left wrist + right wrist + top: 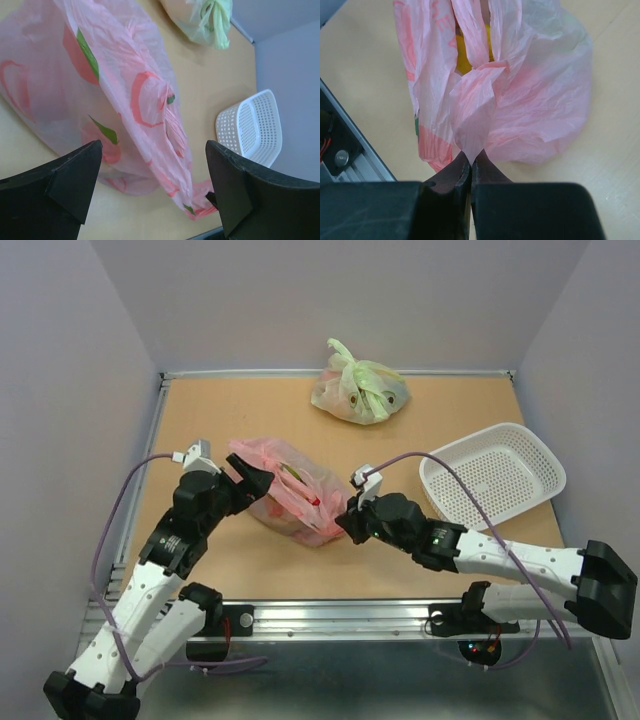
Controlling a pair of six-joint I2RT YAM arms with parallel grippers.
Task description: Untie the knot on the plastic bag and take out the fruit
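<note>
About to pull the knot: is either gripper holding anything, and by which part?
Right gripper pinches the bag by the tip of a loose flap. Left gripper is open, holding nothing.

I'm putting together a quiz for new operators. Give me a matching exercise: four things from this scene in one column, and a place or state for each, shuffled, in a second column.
Things
1. right gripper
2. left gripper
3. green bag
4. white basket

Places or states
A. knotted, near the far edge of the table
B. open, beside the pink plastic bag
C. on the right side of the table
D. shut on a fold of the pink plastic bag

Pairs: 1-D, 2-B, 3-A, 4-C
</note>
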